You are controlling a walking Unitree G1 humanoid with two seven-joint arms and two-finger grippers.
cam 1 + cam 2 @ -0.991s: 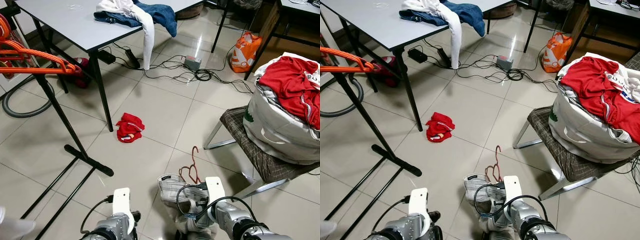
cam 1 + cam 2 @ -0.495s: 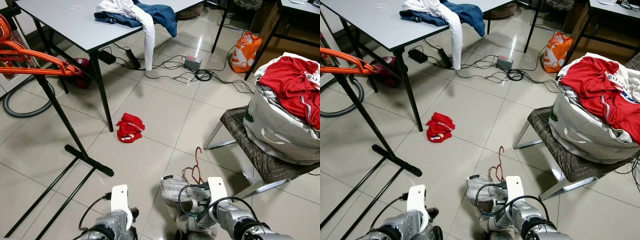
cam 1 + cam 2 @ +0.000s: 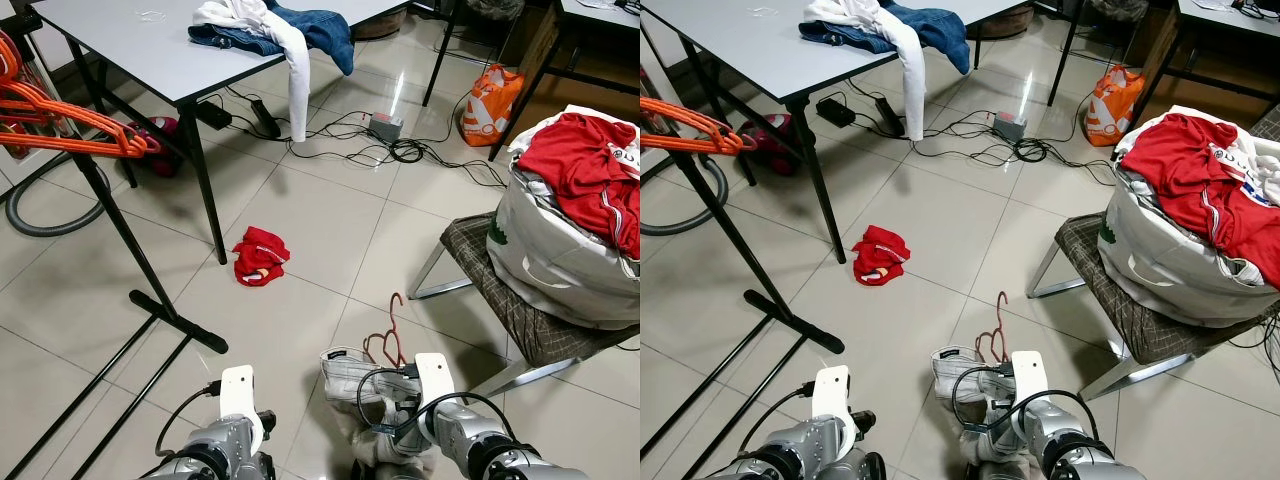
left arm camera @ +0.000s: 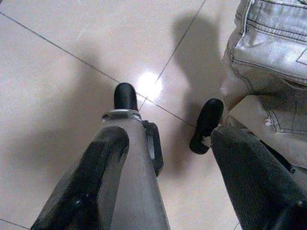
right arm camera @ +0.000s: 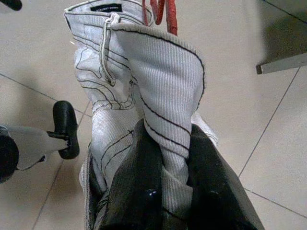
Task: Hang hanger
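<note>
A red hanger carries pale grey jeans; its hook sticks up above the waistband. My right gripper is shut on a fold of the jeans just below the hanger, low in front of me over the tiled floor. My left gripper hangs open beside it with nothing between its fingers, the jeans off to one side. At the far left stands a black clothes rack, about a metre away, with several orange hangers on its rail.
A grey table with jeans and a white top stands behind the rack. A red cloth lies on the floor. On the right, a chair bears a full laundry bag. Cables and an orange bag lie farther back.
My left arm has shifted a little at the bottom edge. The right gripper keeps its hold on the jeans and hanger in the same place.
</note>
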